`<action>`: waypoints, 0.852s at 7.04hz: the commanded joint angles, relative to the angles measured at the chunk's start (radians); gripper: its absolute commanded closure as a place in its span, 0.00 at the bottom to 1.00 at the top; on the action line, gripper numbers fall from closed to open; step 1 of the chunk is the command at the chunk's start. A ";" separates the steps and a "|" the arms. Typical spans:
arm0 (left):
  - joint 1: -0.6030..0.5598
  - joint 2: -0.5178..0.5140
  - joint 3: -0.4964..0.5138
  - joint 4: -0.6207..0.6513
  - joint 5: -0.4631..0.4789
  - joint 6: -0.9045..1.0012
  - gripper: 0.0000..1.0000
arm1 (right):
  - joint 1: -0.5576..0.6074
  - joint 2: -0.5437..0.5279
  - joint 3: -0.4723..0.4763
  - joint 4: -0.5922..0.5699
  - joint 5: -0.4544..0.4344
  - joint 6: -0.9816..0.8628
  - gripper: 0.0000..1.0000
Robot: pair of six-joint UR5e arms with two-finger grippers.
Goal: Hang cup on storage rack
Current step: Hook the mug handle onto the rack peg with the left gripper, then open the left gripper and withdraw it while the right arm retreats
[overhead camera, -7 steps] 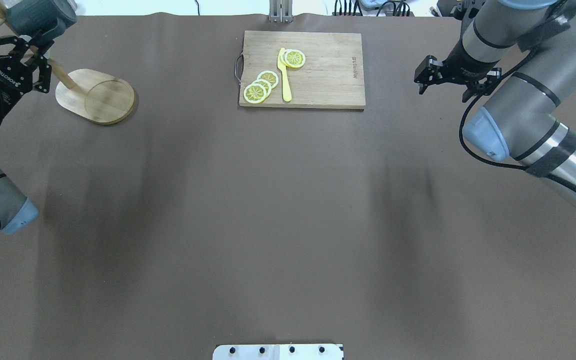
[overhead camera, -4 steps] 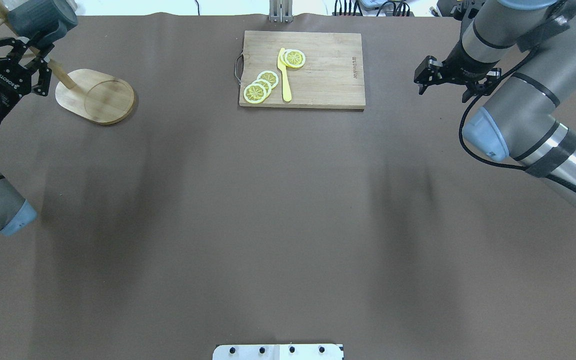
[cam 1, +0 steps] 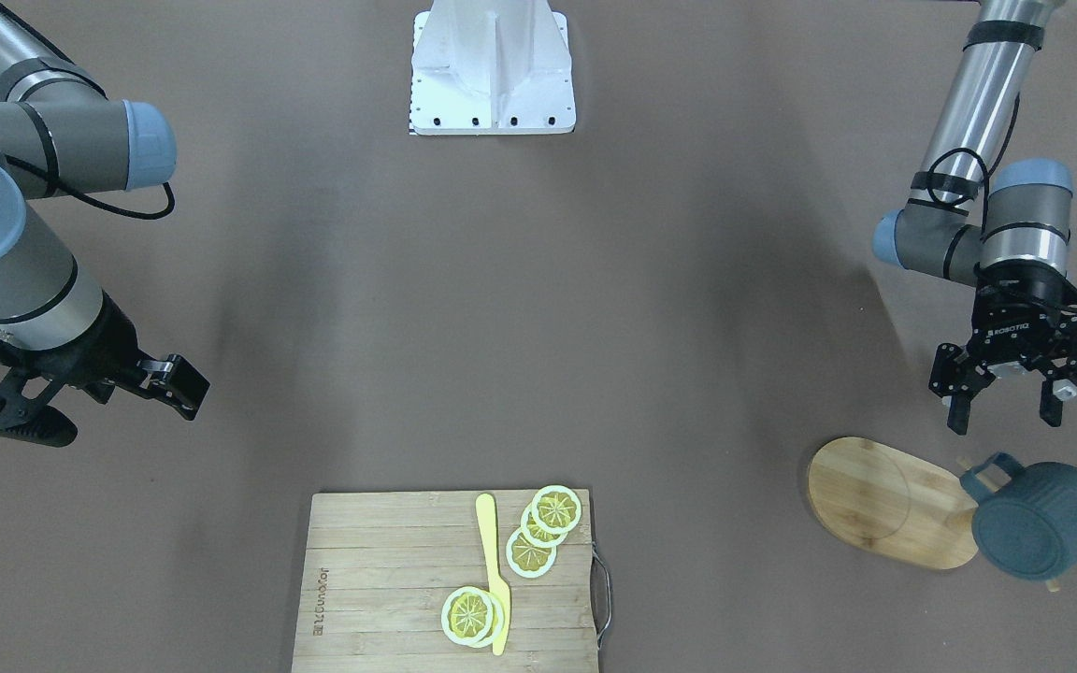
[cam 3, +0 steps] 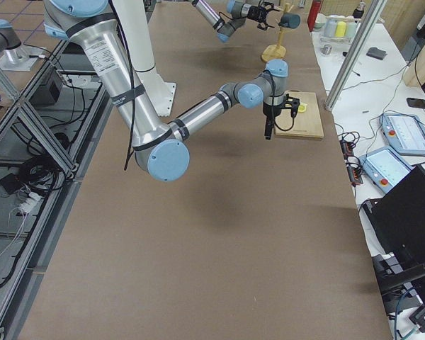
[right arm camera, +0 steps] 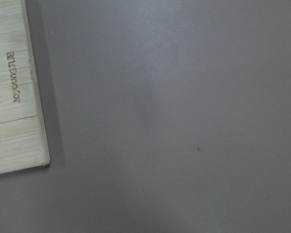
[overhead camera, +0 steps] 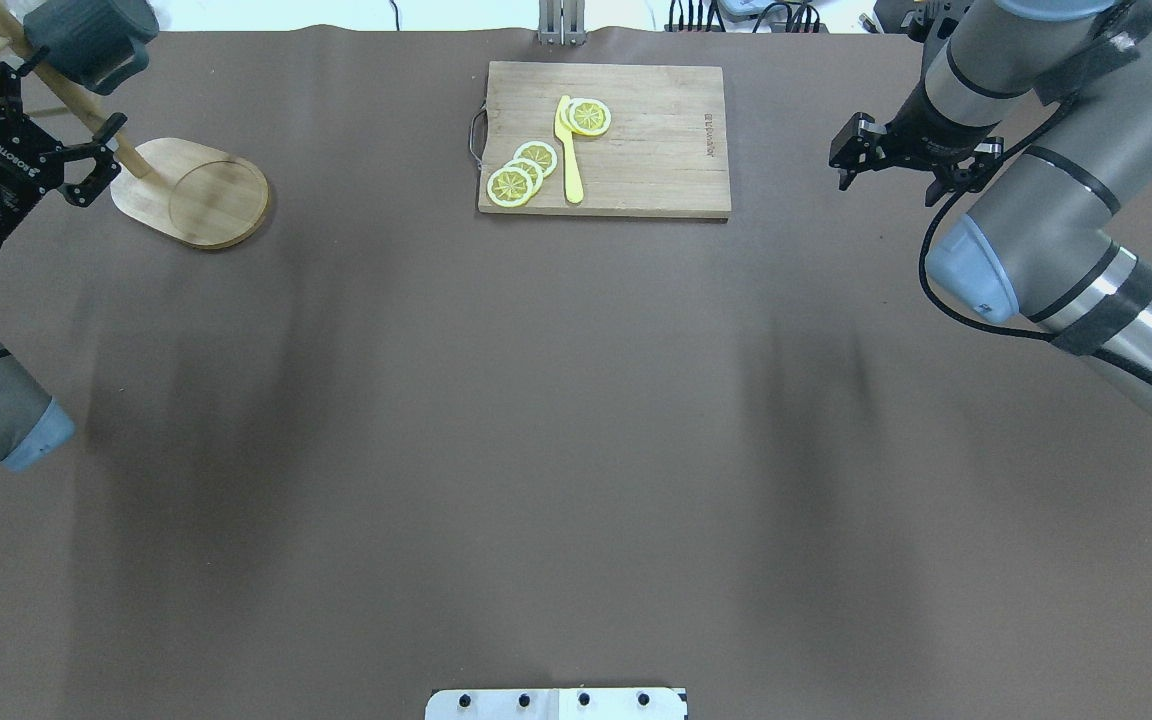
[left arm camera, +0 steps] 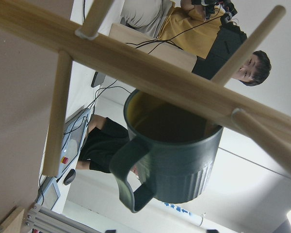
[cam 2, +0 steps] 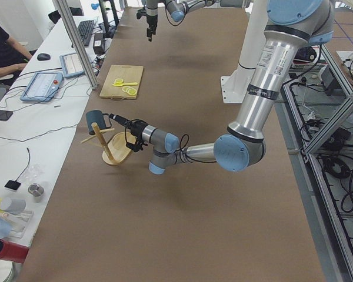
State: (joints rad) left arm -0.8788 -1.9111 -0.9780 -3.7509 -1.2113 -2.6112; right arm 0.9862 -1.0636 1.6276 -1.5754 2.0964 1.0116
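The dark blue-grey ribbed cup [overhead camera: 86,40] hangs with its mouth over a peg of the bamboo storage rack [overhead camera: 196,190], off the table. It also shows in the front view [cam 1: 1043,533] and fills the left wrist view [left arm camera: 174,160], under the rack's post [left arm camera: 150,73]. My left gripper [cam 1: 1004,421] is open and empty, a short way from the cup on the robot's side of the rack's base [cam 1: 884,500]. My right gripper [overhead camera: 888,190] is open and empty, above the table to the right of the cutting board.
A wooden cutting board [overhead camera: 636,140] with lemon slices [overhead camera: 521,172] and a yellow knife [overhead camera: 568,150] lies at the far middle of the table. Its corner shows in the right wrist view [right arm camera: 14,97]. Operators' desks run along the far table edge [cam 2: 47,88].
My left gripper has opened beside the cup, almost without moving. The cup stays hanging on its peg. The right arm has hardly moved.
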 commanded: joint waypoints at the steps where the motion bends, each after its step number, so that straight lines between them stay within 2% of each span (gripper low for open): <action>1: 0.000 0.065 -0.112 0.006 -0.001 0.009 0.02 | 0.002 -0.009 0.000 0.000 0.002 -0.008 0.01; 4: 0.000 0.173 -0.236 0.013 0.001 0.010 0.02 | 0.017 -0.048 0.001 0.000 0.014 -0.014 0.00; 5: -0.002 0.237 -0.316 0.013 0.001 0.013 0.02 | 0.029 -0.085 0.014 0.000 0.014 -0.019 0.00; 6: -0.002 0.288 -0.403 0.014 0.001 0.098 0.02 | 0.052 -0.119 0.015 -0.002 0.014 -0.063 0.00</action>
State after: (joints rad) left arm -0.8798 -1.6877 -1.2836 -3.7381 -1.2103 -2.5780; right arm 1.0156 -1.1422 1.6378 -1.5757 2.1100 0.9839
